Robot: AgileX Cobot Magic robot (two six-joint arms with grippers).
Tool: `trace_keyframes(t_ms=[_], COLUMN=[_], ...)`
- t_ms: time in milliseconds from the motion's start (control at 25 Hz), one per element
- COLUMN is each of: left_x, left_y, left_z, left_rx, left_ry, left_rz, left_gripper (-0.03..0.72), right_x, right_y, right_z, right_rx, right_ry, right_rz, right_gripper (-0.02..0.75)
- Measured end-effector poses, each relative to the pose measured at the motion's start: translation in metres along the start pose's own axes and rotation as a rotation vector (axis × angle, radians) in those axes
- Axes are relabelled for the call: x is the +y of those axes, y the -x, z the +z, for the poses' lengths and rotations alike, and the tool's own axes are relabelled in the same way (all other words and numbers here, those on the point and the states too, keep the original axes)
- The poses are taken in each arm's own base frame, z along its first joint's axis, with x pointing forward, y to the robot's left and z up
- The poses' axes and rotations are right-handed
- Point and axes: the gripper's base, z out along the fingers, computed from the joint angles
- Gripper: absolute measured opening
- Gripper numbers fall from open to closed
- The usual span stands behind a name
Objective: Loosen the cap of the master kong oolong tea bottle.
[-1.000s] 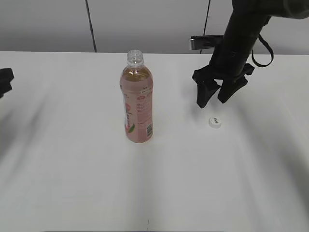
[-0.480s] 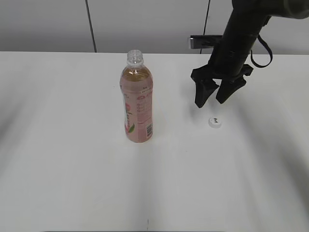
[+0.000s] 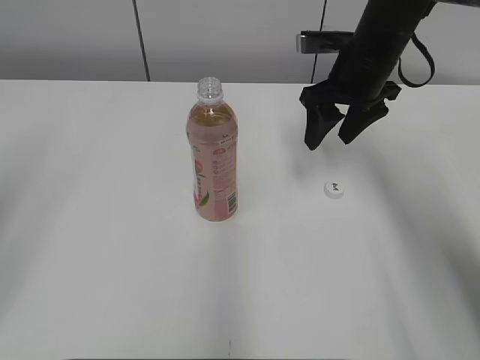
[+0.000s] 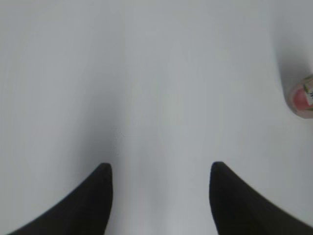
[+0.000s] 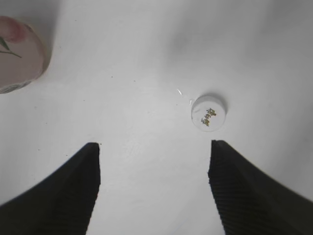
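Observation:
The master kong oolong tea bottle [image 3: 213, 157] stands upright on the white table, its neck bare and open. Its base shows at the right edge of the left wrist view [image 4: 301, 95] and at the upper left of the right wrist view [image 5: 17, 54]. The white cap [image 3: 334, 189] lies on the table to the bottle's right, also in the right wrist view [image 5: 209, 113]. My right gripper [image 3: 332, 139] is open and empty, hanging above and behind the cap [image 5: 154, 147]. My left gripper [image 4: 159, 169] is open and empty over bare table, out of the exterior view.
The white table [image 3: 112, 262] stretches all round the bottle. A grey wall with dark vertical seams [image 3: 141, 37] runs behind its far edge.
My right gripper has risen and drawn back a little from the cap, staying open. The left gripper, seen at the left edge a second ago, has left the exterior view. Bottle and cap have not moved.

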Motion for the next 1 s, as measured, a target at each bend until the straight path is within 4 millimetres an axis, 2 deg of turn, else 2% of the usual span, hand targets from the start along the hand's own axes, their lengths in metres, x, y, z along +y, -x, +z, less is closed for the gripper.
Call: trace_keyframes(t_ms=[80, 200, 320, 400, 520, 640, 760, 880, 1000], left_x=[-0.002, -0.002, 0.000, 0.002, 0.007, 0.008, 0.009, 0.010, 0.010], left_y=[-0.013, -0.034, -0.057, -0.073, -0.095, -0.103, -0.103, -0.103, -0.103], left_z=[-0.031, -0.066, -0.092, -0.093, -0.080, -0.077, -0.077, -0.076, -0.076], left_rx=[-0.060, -0.137, -0.227, -0.250, -0.218, -0.218, -0.225, -0.223, -0.223], left_ry=[-0.002, 0.016, 0.054, 0.063, 0.080, 0.084, 0.096, 0.103, 0.098], left_rz=[0.025, 0.061, 0.095, 0.102, 0.108, 0.109, 0.115, 0.112, 0.087], left_gripper=[0.389, 0.389, 0.389, 0.389, 0.389, 0.389, 0.389, 0.389, 0.384], right_x=[0.001, 0.003, 0.005, 0.006, 0.004, -0.006, -0.032, -0.080, -0.118], right_y=[0.000, 0.000, -0.001, -0.001, -0.002, -0.007, -0.015, -0.035, -0.055], right_z=[-0.004, -0.011, -0.016, -0.019, -0.022, -0.024, -0.028, -0.036, -0.044], right_rx=[-0.010, -0.026, -0.038, -0.042, -0.041, -0.024, -0.011, -0.004, -0.008], right_ry=[-0.002, -0.001, -0.001, -0.002, -0.037, -0.091, -0.128, -0.166, -0.177], right_rz=[-0.001, 0.004, 0.005, 0.006, -0.004, 0.005, 0.064, 0.209, 0.331], right_gripper=[0.523, 0.523, 0.523, 0.523, 0.507, 0.491, 0.484, 0.482, 0.482])
